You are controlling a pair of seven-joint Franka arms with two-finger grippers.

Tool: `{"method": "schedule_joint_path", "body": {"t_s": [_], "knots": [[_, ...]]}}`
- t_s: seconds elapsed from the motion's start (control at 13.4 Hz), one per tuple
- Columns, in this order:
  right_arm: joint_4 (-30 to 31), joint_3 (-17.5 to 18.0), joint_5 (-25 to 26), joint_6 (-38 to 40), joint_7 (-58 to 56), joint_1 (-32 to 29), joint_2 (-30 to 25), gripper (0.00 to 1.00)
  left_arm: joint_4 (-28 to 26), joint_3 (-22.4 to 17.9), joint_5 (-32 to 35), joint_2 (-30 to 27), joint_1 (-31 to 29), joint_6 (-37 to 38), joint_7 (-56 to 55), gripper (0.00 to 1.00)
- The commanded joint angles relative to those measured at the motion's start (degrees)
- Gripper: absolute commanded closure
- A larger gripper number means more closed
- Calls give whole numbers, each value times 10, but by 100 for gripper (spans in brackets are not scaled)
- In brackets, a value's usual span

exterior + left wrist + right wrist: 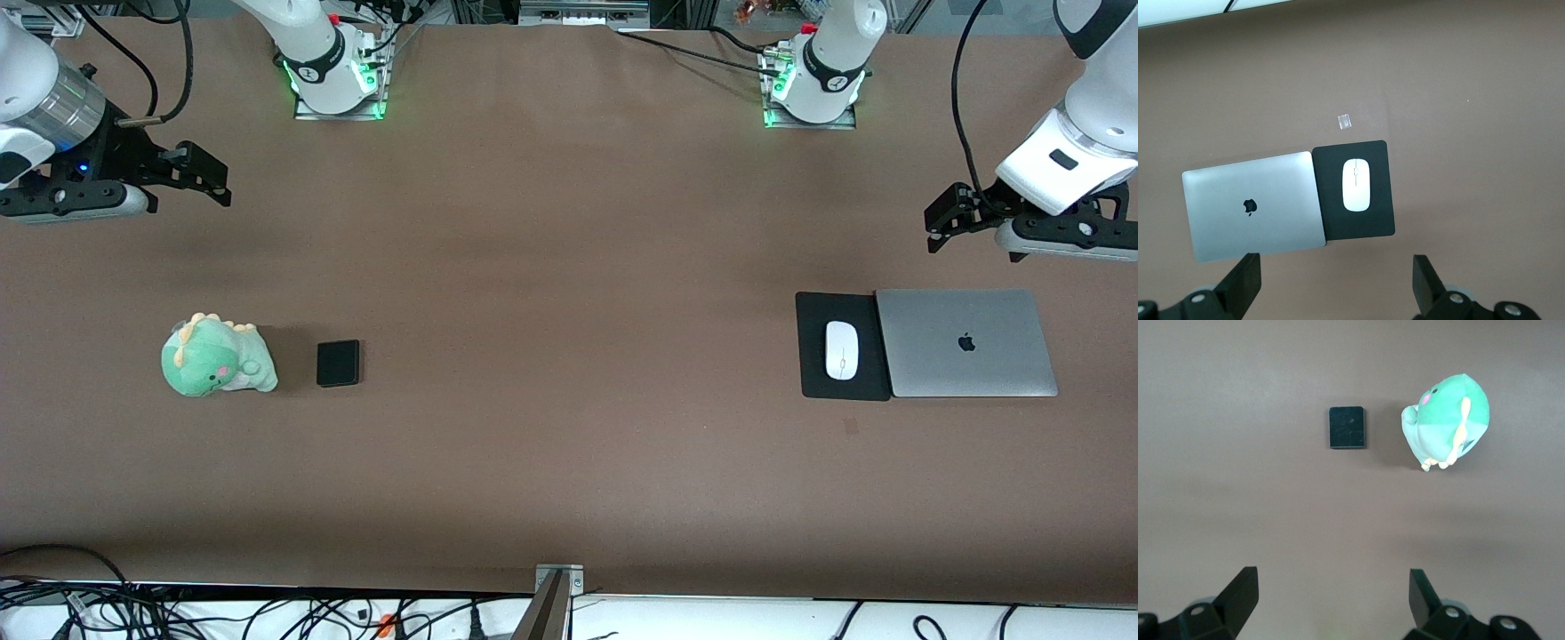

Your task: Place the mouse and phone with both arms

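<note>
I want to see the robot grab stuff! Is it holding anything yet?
No. Both hands are open and empty: left hand up near the laptop, right hand above bare table. Mouse and phone lie untouched.

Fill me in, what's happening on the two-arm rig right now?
Nothing is held yet. The left gripper hangs open above the table near the laptop, where the mouse sits on the mouse pad. The right gripper hangs open at its own end, with the phone lying beside a green plush dinosaur, nearer the front camera. Both items are untouched.

Phone (1347, 427) beside plush dino (1447, 420)
</note>
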State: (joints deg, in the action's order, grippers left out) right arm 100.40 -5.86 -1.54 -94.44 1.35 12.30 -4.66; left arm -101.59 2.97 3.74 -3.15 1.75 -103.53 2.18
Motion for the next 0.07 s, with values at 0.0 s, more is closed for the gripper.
{"method": "schedule_joint_path", "body": {"t_s": [0.0], "knots": [[-30,11,-4,28,-9,-9,16,0,18,0,-6,7,1,13,2,0]]}}
